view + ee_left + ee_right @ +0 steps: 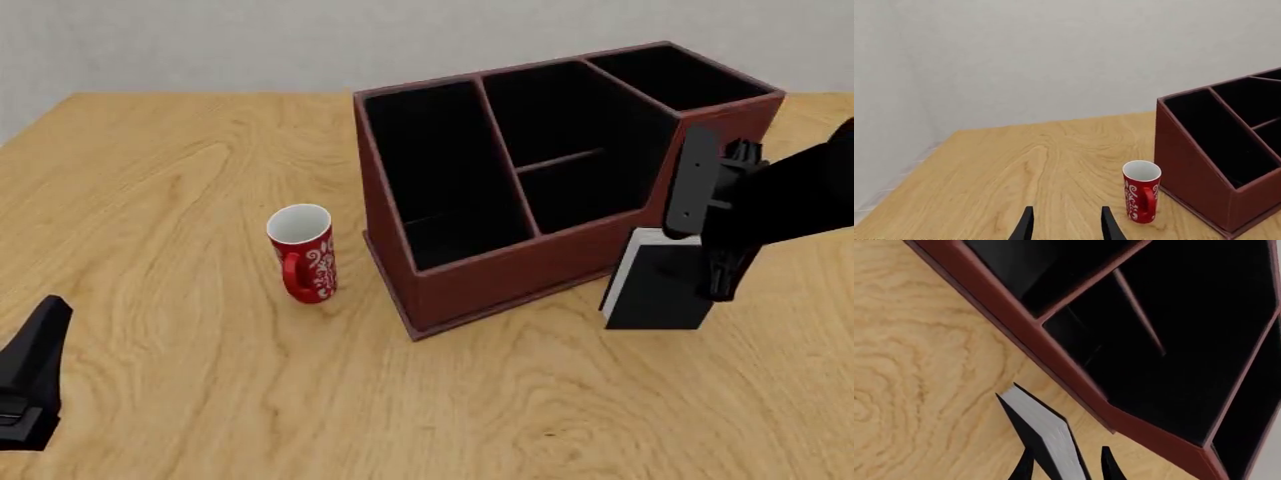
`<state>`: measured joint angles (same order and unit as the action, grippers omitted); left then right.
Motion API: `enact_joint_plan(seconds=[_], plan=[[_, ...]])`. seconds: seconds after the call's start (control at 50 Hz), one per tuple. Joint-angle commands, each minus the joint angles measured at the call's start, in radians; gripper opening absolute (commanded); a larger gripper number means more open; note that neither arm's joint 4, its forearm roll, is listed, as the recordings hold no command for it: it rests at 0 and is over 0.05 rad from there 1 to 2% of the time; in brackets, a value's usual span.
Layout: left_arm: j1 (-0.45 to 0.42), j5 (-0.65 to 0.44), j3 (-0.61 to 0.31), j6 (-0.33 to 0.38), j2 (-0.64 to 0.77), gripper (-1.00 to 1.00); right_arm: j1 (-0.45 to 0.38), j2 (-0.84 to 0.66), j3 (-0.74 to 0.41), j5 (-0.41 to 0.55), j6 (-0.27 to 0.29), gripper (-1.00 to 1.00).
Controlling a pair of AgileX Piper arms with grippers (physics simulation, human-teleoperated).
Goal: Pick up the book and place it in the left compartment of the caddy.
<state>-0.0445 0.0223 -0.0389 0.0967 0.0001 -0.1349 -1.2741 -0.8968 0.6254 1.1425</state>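
Observation:
The black book (pixel 654 285) with white page edges stands upright on the table, just outside the low front wall of the red-brown caddy (pixel 534 265), toward its right end. My right gripper (pixel 694 272) straddles the book's top. In the right wrist view the book (pixel 1044 435) lies between the fingers of the right gripper (pixel 1067 467) with a gap at one side, so it is open. The left compartment (pixel 434 170) is the long black-lined slot and holds nothing. My left gripper (pixel 34 380) hangs open at the near left, also seen as left gripper (pixel 1066 225).
A red mug (pixel 302 250) with white swirls stands just left of the caddy; in the left wrist view the mug (pixel 1141 191) is beside the caddy (pixel 1187 165). The wooden table (pixel 160 180) runs to a grey wall behind.

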Motion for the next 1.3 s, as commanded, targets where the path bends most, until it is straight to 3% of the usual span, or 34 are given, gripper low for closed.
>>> enact_joint_plan(seconds=[0.02,0.56,0.58,0.9,1.06,1.1,1.3], plan=[[0.009,-0.001,0.002,-0.002,0.000,1.00,-0.010,-0.033,0.018,-0.026,-0.004,1.00],[0.014,0.012,0.020,-0.008,0.000,1.00,-0.005,-0.069,0.047,-0.049,-0.027,1.00],[0.014,0.012,0.020,-0.007,0.000,1.00,-0.006,-0.068,0.047,-0.051,-0.027,-1.00],[0.016,0.018,0.024,-0.013,0.000,1.00,-0.017,0.017,0.089,0.005,-0.010,-1.00],[0.011,0.024,0.027,-0.020,0.000,1.00,-0.055,0.098,0.124,0.060,-0.032,-1.00],[0.008,0.027,0.028,-0.020,0.000,1.00,-0.042,0.129,0.152,0.057,0.000,-1.00],[0.003,0.030,0.022,-0.028,0.000,1.00,-0.031,0.224,0.149,0.127,0.009,-1.00]])
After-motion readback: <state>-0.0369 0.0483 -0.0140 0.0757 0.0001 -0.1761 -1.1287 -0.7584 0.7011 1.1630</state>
